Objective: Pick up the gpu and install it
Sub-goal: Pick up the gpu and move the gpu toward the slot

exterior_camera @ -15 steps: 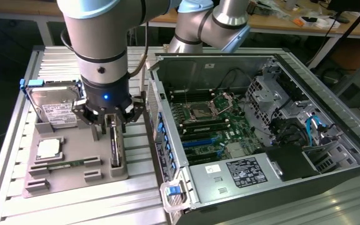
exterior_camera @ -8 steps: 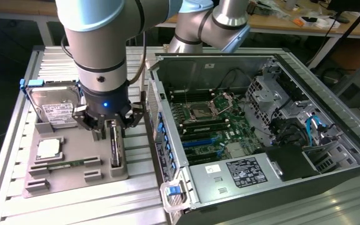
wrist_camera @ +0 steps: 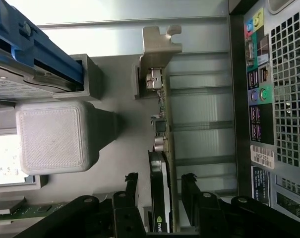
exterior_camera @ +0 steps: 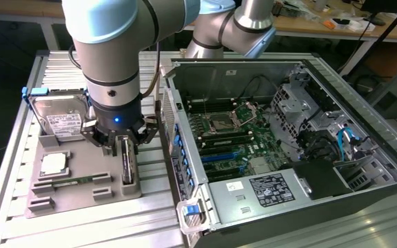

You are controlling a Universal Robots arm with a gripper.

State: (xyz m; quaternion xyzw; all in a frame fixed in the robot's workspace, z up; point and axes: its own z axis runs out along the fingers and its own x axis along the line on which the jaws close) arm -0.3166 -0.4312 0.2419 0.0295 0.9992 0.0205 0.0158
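1. Exterior view: grey moulded plastic parts tray (exterior_camera: 81,199) sits on ribbed metal worktop (exterior_camera: 67,227), to the exterior view's left of an open black-and-silver computer case (exterior_camera: 254,196).
2. Tray contents:
   - silver hard drive w/ white label (exterior_camera: 60,119), in a blue caddy (exterior_camera: 34,92) at the tray's far end
   - square silver processor chip (exterior_camera: 54,163) in its own pocket
   - narrow green memory stick (exterior_camera: 74,182) lying in a slot
   - gpu (exterior_camera: 127,168), a thin green circuit-board card w/ black cooler and silver metal end bracket, standing on edge in the slot on the side nearest the case
3. Black end effector (exterior_camera: 122,144) on the grey arm (exterior_camera: 112,62) is low over the gpu's far half.
4. Wrist view: end effector (wrist_camera: 160,181) fingers (wrist_camera: 132,186) are apart, one on each side of the gpu (wrist_camera: 162,148). A gap shows on both sides, so the card isn't gripped and sits in the tray.
5. Case: side panel off, green motherboard (exterior_camera: 233,134) w/ blue slots inside. Its rear port panel (wrist_camera: 261,99) is just beside the tray.
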